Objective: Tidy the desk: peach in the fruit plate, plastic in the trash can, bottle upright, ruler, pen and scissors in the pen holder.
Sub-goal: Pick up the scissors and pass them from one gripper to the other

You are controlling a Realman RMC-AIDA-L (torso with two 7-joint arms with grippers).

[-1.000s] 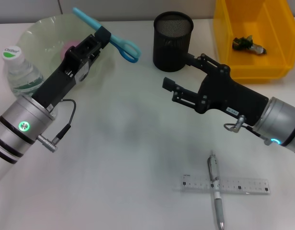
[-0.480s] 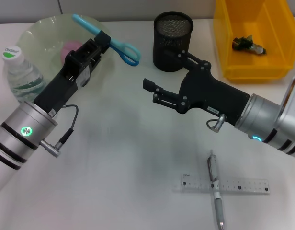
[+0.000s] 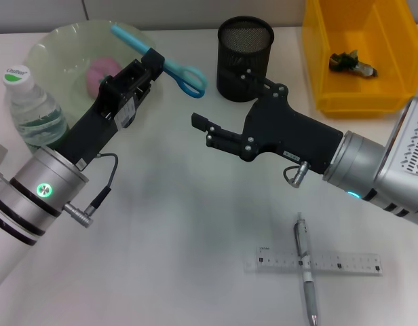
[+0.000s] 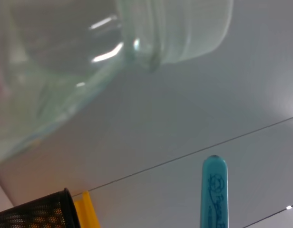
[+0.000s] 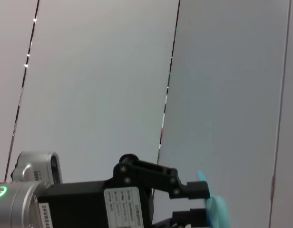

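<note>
My left gripper (image 3: 153, 61) is shut on the blue scissors (image 3: 189, 79) and holds them in the air between the fruit plate (image 3: 56, 41) and the black mesh pen holder (image 3: 245, 58). The scissors' blue tip (image 4: 214, 190) shows in the left wrist view. My right gripper (image 3: 205, 130) is open just below and right of the scissors' handles, apart from them. A pink peach (image 3: 99, 70) lies in the plate. The bottle (image 3: 29, 102) stands upright at the left. The pen (image 3: 306, 272) lies across the clear ruler (image 3: 324, 262) at the front right.
A yellow bin (image 3: 392, 102) at the back right holds a crumpled piece of plastic (image 3: 351, 64). The right wrist view shows my left arm (image 5: 89, 199) with the scissors (image 5: 214, 209) against a wall.
My right gripper has swung left, across in front of the pen holder and toward the scissors. My left gripper has carried the scissors slightly to the right.
</note>
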